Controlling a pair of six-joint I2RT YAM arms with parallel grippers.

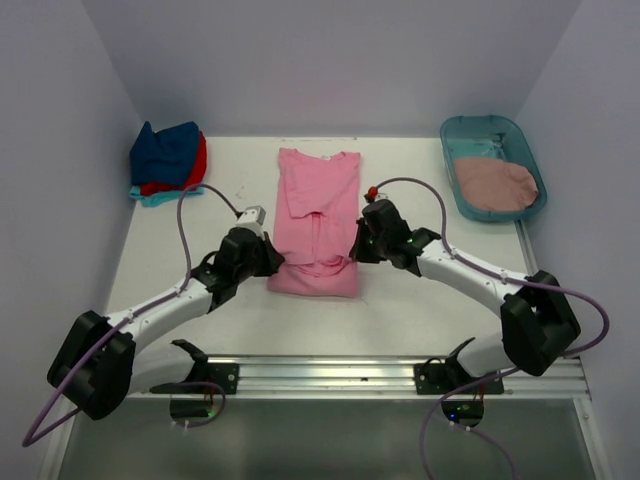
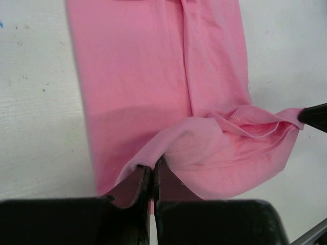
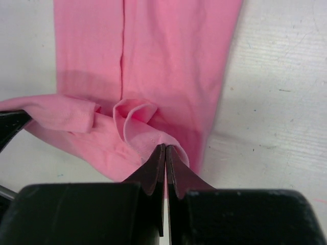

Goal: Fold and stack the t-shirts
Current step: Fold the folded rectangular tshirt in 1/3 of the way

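The bright pink t-shirt (image 1: 318,215), a soft knit, is laid flat at the centre of the white table (image 1: 400,320). Its near edge is lifted at two corners. The left gripper (image 2: 152,171) is clamped narrowly on the 7 o'clock corner and the right gripper (image 3: 166,150) on the 5 o'clock corner. Stitching is shown only by the wrist views. Farther off, only the top view shows three folded shirts (image 1: 168,162), navy, red and turquoise, stacked at 10 o'clock. One crumpled dusty rose shirt (image 1: 495,183) is held in a smooth teal tub (image 1: 480,130) at 2 o'clock.
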